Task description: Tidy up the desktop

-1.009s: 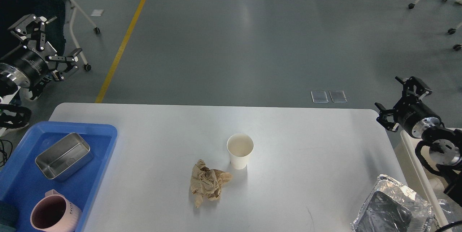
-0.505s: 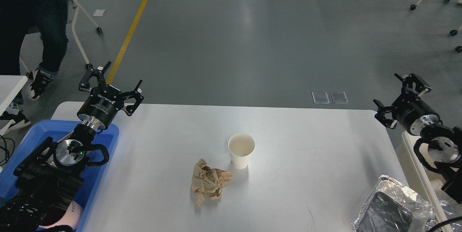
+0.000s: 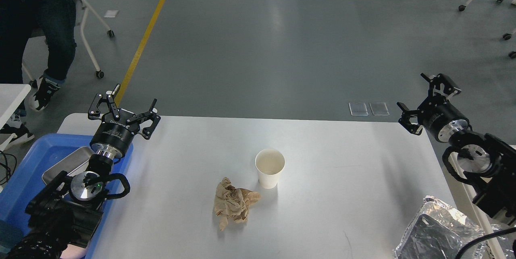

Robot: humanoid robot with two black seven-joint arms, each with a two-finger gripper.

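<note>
Both arms moved in since a second ago; left gripper (image 3: 124,108), fingers spread, empty, nearer crumpled paper (image 3: 232,206) on desktop (image 3: 342,162) than right gripper (image 3: 423,100), also spread.

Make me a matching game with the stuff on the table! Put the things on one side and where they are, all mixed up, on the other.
Things:
1. paper cup
2. crumpled brown paper
3. foil tray
4. metal tin

Places:
A. in the blue tray at the left edge
B. near right corner of the table
C. standing upright in the middle
D. lying just in front of the cup, to its left

Pairs: 1-C, 2-D, 3-B, 4-A
</note>
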